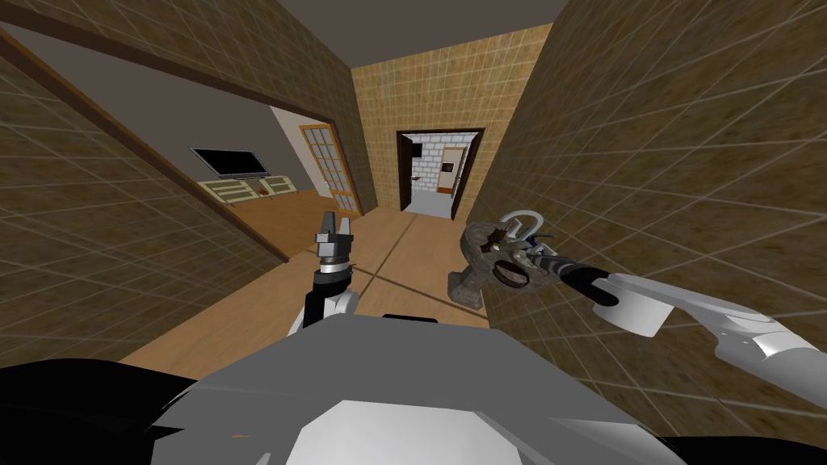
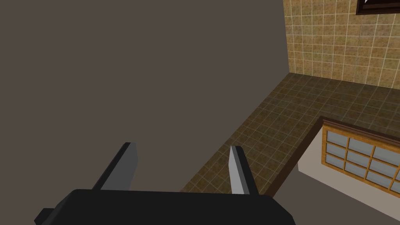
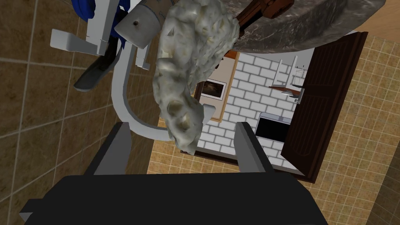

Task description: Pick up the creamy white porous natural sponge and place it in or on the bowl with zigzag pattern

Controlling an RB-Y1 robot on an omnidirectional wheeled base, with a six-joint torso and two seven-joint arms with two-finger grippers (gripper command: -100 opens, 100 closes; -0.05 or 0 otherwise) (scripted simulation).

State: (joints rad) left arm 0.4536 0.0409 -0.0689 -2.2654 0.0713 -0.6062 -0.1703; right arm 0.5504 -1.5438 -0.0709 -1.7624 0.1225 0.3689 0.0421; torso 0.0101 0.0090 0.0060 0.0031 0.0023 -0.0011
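Observation:
The creamy white lumpy sponge (image 3: 187, 74) stands close ahead of my right gripper (image 3: 181, 125), its upper end reaching toward the gap between the two fingers. The fingers (image 3: 117, 150) stand wide apart, with a gap on each side of the sponge, so the gripper is open. The sponge's base rests on a grey mottled round table top. In the head view my right gripper (image 1: 529, 260) is at a round stone pedestal table (image 1: 478, 252) by the right wall, beside a small dark-rimmed round thing (image 1: 510, 273); I cannot make out a zigzag pattern on it. My left gripper (image 1: 335, 224) is raised in front of me, open (image 2: 183, 146) and empty.
A white curved faucet (image 3: 122, 97) and a blue item (image 3: 84, 8) sit beside the sponge. The tiled corridor walls (image 1: 686, 161) are close on both sides. A wooden floor (image 1: 404, 250) runs ahead to an open dark-framed doorway (image 1: 436, 173). A wide opening on the left shows a TV (image 1: 230, 161).

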